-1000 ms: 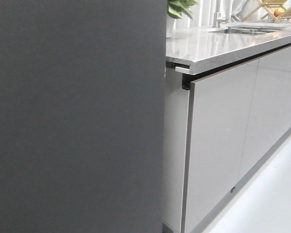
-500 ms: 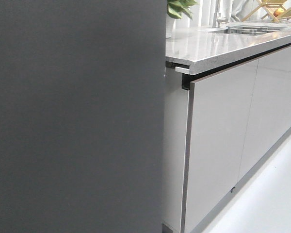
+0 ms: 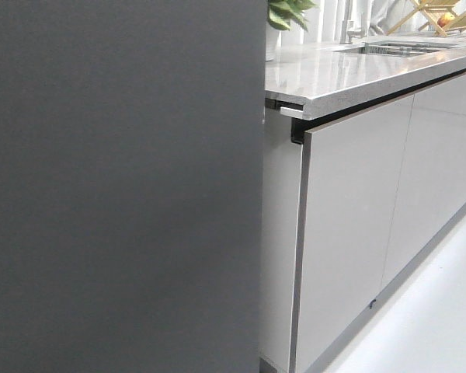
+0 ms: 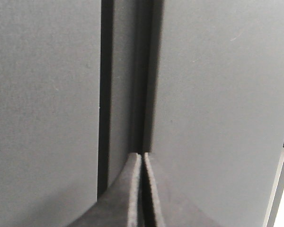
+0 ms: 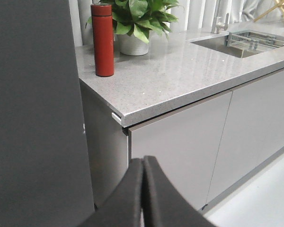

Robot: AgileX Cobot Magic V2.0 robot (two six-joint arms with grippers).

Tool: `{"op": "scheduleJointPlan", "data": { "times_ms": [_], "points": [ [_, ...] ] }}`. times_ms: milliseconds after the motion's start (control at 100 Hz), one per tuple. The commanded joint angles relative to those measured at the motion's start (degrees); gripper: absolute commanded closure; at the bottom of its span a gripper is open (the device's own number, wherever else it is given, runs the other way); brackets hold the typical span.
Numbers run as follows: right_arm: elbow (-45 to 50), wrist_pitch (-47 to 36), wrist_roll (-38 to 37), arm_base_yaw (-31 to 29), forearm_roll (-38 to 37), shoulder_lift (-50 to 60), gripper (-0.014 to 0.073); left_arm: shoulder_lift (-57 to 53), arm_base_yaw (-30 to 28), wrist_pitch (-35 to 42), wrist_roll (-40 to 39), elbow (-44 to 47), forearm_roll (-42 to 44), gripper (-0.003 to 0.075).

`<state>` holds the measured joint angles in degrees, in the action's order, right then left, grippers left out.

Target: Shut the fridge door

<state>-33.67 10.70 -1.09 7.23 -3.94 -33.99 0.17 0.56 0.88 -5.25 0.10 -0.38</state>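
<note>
Tall flat matte dark-grey fridge door (image 3: 124, 186) is filling the whole left part of the front view, its right edge running vertical just beside the speckled grey stone countertop (image 3: 357, 70); panel is sitting flush, no white lining showing. Left claw (image 4: 142, 189) is sitting with both black fingers pressed together, nothing between them, tips right at the narrow dark vertical seam between two dark-grey panels in the left wrist view; can't tell which panel is the door there, or whether the tips are touching. Right claw (image 5: 143, 194) is also pressed together and holding nothing, hanging in front of the glossy light-grey cabinet doors (image 5: 180, 146) under the countertop, with the fridge door just to its side. On the countertop, near the corner next to the fridge door, a red cylindrical bottle (image 5: 103, 40) is standing upright, a green leafy plant in a white pot (image 5: 132, 23) just beyond it. Stainless sink with a wire rack (image 5: 241, 40) is sitting further along the countertop, well apart from the fridge door. Wooden rack (image 3: 443, 15) is showing at the far end of the countertop.
</note>
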Motion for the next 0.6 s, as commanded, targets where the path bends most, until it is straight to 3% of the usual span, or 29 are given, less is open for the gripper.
{"op": "scheduleJointPlan", "data": {
  "times_ms": [0, 300, 590],
  "points": [
    [3.0, -7.0, -0.2, -0.4, -0.7, 4.8, 0.067, 1.1, 0.6, 4.4, -0.2, 1.6, -0.1, 0.0741],
    [18.9, -8.7, -0.2, -0.5, -0.7, 22.1, 0.067, 1.1, 0.6, 4.4, -0.2, 1.6, -0.1, 0.0741],
    [29.0, -9.7, -0.2, -0.5, -1.0, 29.7, 0.067, 1.1, 0.6, 4.4, -0.2, 1.6, -0.1, 0.0741]
  ]
}}
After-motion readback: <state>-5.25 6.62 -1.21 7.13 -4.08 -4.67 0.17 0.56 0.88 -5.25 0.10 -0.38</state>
